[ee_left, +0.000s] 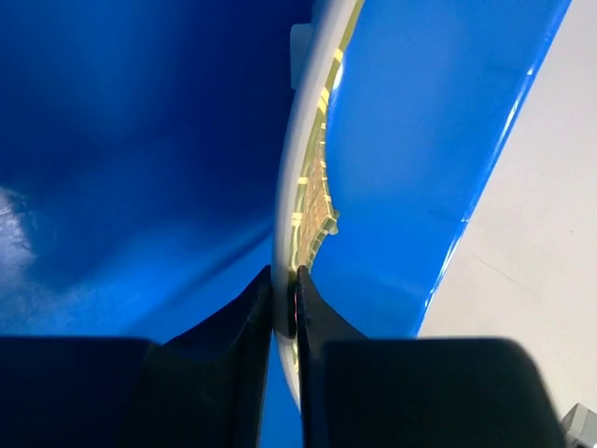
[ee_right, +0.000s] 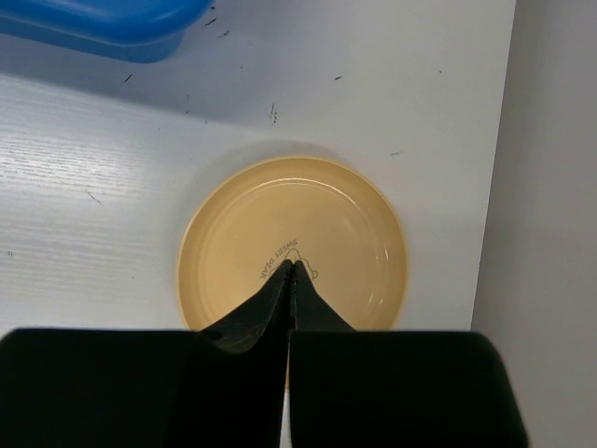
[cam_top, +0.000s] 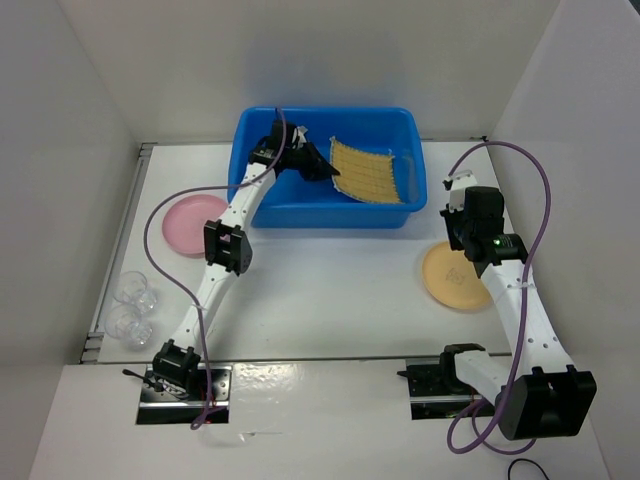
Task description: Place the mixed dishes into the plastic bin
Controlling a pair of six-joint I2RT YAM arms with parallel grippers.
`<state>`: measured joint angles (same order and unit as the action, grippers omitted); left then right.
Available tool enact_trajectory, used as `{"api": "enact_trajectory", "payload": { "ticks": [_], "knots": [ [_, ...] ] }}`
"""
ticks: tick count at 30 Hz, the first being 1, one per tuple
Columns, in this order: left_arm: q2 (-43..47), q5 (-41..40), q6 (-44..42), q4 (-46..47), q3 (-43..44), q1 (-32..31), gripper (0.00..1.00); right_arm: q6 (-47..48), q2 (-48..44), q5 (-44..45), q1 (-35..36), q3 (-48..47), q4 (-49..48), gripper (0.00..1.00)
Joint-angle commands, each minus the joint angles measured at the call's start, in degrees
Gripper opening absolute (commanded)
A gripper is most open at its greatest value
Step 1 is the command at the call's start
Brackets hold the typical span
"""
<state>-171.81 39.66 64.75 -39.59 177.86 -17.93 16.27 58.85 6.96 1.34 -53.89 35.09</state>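
Note:
The blue plastic bin point(cam_top: 330, 214) stands at the back centre. My left gripper point(cam_top: 325, 168) reaches inside it and is opening at the edge of the woven bamboo mat point(cam_top: 370, 172), which lies tilted toward the bin's right side. The left wrist view shows the mat point(ee_left: 315, 182) edge-on, between that gripper's fingers over the bin's blue floor point(ee_left: 131, 140). The pink plate point(cam_top: 190, 222) lies on the table left of the bin. The yellow-tan plate point(cam_top: 450, 278) lies at the right. My right gripper point(cam_top: 462, 250) hovers over it, shut and empty; its wrist view shows the gripper point(ee_right: 292, 267) above the plate point(ee_right: 345, 215).
Two clear cups point(cam_top: 133, 288) point(cam_top: 128, 325) stand at the table's left edge, below the pink plate. White walls enclose the table on the left, back and right. A corner of the bin point(ee_right: 103, 23) shows at the top left of the right wrist view.

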Motion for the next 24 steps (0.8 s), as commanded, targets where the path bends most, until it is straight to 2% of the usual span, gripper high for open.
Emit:
{"api": "enact_trajectory", "payload": {
  "ticks": [1,3,4,5,7,11,14,18,20,21,22,23,24],
  "knots": [
    [0.68,1.39,0.29,0.14,1.96,-0.17,0.21,-0.63,-0.14,0.77,-0.47,0.1,-3.54,0.0],
    [0.68,1.39,-1.98,-1.62,1.96,-0.17,0.35,-0.63,-0.14,0.77,-0.47,0.1,-3.54,0.0],
    [1.21,0.6,-2.78,-3.63,1.96,-0.17,0.47,-0.63,-0.14,0.77,-0.47,0.1,-3.54,0.01],
    [1.21,-0.45,-3.57,-4.87,1.96,0.35,0.99,-0.63,-0.14,0.77,-0.47,0.1,-3.54,0.01],
    [2.61,-1.6,-5.86,-8.81,1.96,0.96,1.0,-0.63,-0.14,0.77,-0.47,0.1,-3.54,0.02],
    [7.7,-8.87,-10.78,-14.98,1.96,2.2,1.0,-0.63,-0.14,0.77,-0.47,0.1,-3.54,0.02],
    [14.9,-14.15,-14.47,-18.32,1.96,2.82,1.0,-0.63,-0.14,0.77,-0.47,0.1,-3.54,0.02],
    [28.24,-27.58,-19.48,-24.1,1.96,5.79,1.0,-0.63,-0.14,0.25,-0.47,0.62,-3.54,0.06],
    [32.13,-31.73,-21.58,-27.62,1.96,7.99,1.0,-0.63,-0.14,0.25,-0.47,0.63,-3.54,0.07],
    [35.72,-39.58,-22.21,-33.82,1.96,10.53,1.0,-0.63,-0.14,0.25,0.06,0.63,-3.54,0.1],
    [37.32,-42.18,-22.21,-35.19,1.96,12.46,1.0,-0.63,-0.14,0.25,0.06,0.63,-3.54,0.11],
    [40.38,-43.17,-26.21,-35.2,-8.39,14.05,1.0,-0.63,-0.14,0.25,0.06,0.63,-3.54,0.11],
    [45.54,-46.74,-25.38,-35.2,-14.06,17.37,1.0,-0.63,-0.14,0.25,0.06,0.63,-3.54,0.12]
  ]
}}
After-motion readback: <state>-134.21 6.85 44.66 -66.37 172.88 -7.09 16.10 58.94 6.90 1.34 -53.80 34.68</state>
